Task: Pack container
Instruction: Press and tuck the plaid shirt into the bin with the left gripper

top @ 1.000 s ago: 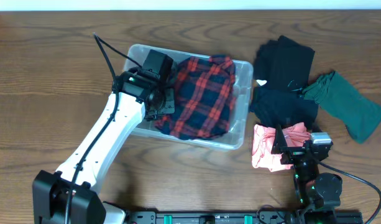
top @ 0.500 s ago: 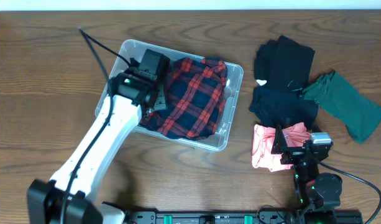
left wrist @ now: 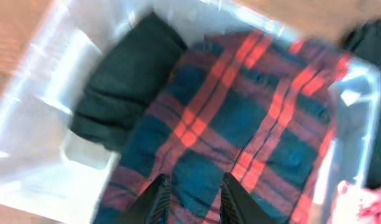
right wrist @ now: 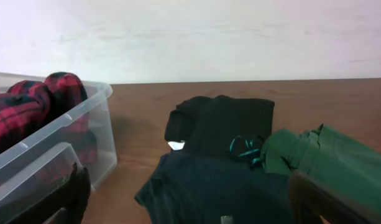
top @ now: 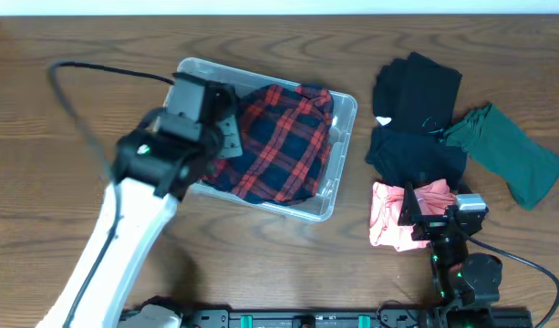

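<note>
The clear container (top: 345, 107) sits left of centre on the wooden table. It holds a red plaid shirt (top: 284, 141) and a dark folded garment (left wrist: 128, 93) beside it at the tub's left end. In the left wrist view the plaid shirt (left wrist: 246, 124) fills most of the tub (left wrist: 41, 87). My left gripper (top: 226, 137) hovers above the tub's left part, mostly shut and empty, its fingertips (left wrist: 158, 196) over the plaid. My right gripper (top: 436, 217) rests low at the front right over a pink garment, wide open and empty (right wrist: 190, 208).
Right of the tub lie two black garments (top: 418, 84) (top: 416, 153), a green garment (top: 512, 155) and a pink one (top: 393, 214). In the right wrist view the black garments (right wrist: 221, 124), the green one (right wrist: 327, 155) and the tub's corner (right wrist: 84, 112) show.
The tub with its clothes slid left and turned slightly. My left gripper then rose almost straight up and opened slightly. The right arm has not moved.
</note>
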Robot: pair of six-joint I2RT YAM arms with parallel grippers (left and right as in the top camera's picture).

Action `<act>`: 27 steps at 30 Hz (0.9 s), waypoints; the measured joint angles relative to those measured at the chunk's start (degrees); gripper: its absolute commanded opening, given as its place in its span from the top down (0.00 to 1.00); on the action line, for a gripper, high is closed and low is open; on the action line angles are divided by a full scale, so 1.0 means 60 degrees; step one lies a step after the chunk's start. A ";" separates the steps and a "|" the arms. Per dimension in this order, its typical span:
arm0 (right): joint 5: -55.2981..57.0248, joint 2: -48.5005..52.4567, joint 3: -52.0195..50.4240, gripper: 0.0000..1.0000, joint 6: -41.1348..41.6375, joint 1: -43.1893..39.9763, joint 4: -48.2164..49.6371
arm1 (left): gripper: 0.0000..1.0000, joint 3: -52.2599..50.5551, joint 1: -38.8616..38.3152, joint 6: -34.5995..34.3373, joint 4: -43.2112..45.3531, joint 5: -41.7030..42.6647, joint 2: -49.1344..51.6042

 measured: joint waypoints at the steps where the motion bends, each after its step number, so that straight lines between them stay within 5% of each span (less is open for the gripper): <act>1: 0.0000 0.0000 0.0000 0.01 0.0000 0.0004 0.0000 | 0.73 -0.0157 -0.0062 0.0000 -0.0004 0.0055 0.0280; 14: 0.0000 0.0000 0.0000 0.01 0.0000 0.0000 0.0000 | 0.72 -0.0415 -0.1122 0.0033 0.1308 0.1064 0.5020; 21: 0.0000 0.0000 0.0000 0.01 0.0000 0.0000 0.0000 | 0.72 0.0044 -0.1024 -0.0036 0.1351 0.1504 0.5373; 27: 0.0004 0.0000 0.0000 0.01 0.0000 0.0000 0.0000 | 0.56 0.0368 -0.0973 -0.0022 0.0772 0.2029 0.5031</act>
